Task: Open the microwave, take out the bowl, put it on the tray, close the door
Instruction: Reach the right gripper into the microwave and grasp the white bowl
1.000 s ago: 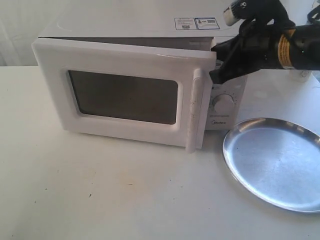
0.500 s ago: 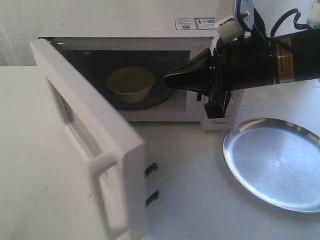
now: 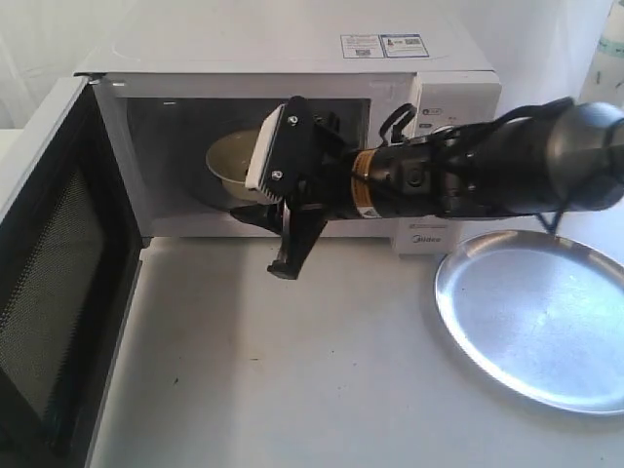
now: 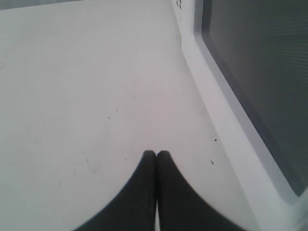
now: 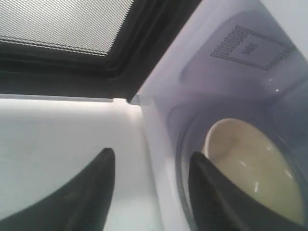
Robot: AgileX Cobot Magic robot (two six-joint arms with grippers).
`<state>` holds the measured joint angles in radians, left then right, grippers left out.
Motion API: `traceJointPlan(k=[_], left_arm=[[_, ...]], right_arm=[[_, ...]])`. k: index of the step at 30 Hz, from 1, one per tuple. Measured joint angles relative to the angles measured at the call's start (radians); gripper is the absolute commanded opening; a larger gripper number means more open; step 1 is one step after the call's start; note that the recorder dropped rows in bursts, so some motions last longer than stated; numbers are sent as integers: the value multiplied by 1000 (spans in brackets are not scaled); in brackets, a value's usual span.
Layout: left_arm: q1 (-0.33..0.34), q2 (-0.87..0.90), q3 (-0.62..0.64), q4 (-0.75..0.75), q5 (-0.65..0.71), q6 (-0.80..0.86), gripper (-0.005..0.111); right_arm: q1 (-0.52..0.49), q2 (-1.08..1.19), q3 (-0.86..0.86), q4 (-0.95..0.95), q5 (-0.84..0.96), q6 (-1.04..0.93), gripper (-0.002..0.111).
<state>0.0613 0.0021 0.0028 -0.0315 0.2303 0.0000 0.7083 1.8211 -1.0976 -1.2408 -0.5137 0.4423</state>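
Note:
The white microwave (image 3: pixel 263 44) stands at the back with its door (image 3: pixel 54 292) swung wide open to the left. The beige bowl (image 3: pixel 226 158) sits inside the cavity on the turntable. My right gripper (image 3: pixel 267 240) is open in front of the cavity mouth, just below and beside the bowl, holding nothing. In the right wrist view the right gripper (image 5: pixel 151 155) frames the cavity's front edge, with the bowl (image 5: pixel 250 168) just past one finger. The silver tray (image 3: pixel 536 312) lies to the right, with nothing on it. The left gripper (image 4: pixel 156 154) is shut over bare table beside the door (image 4: pixel 226 120).
The open door takes up the left front of the table. The right arm (image 3: pixel 487 175) stretches across the microwave's knob panel (image 3: pixel 444 97). A pale object (image 3: pixel 609 54) stands at the far right edge behind the arm.
The door went from nearly shut to fully open on the left. The right arm turned, dropped and reached left, bringing its open fingers to the cavity mouth near the bowl.

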Motion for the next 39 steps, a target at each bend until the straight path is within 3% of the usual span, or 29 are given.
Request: traceJointPlan(k=[6,13,15,19,22,27,36,39], left_arm=[[0,0,0,-4,0,0,0],[0,0,0,-4,0,0,0],[0,0,0,-4,0,0,0],[0,0,0,-4,0,0,0],[0,0,0,-4,0,0,0],[0,0,0,-4,0,0,0],[0,0,0,-4,0,0,0],[0,0,0,-4,0,0,0]], right_arm=[[3,202,-131,292,25,-287,54],[3,348,-316,413,97,-346,52],[3,375,-361,422,137,-331,44],[12,406,-398,428,206,-314,0],[25,408,-399,426,224,-299,0],[66,344,-372,347,230,-117,0],[148,30,-134,-341,155,610,0],[152,-89,-19,-454,98,788,0]])
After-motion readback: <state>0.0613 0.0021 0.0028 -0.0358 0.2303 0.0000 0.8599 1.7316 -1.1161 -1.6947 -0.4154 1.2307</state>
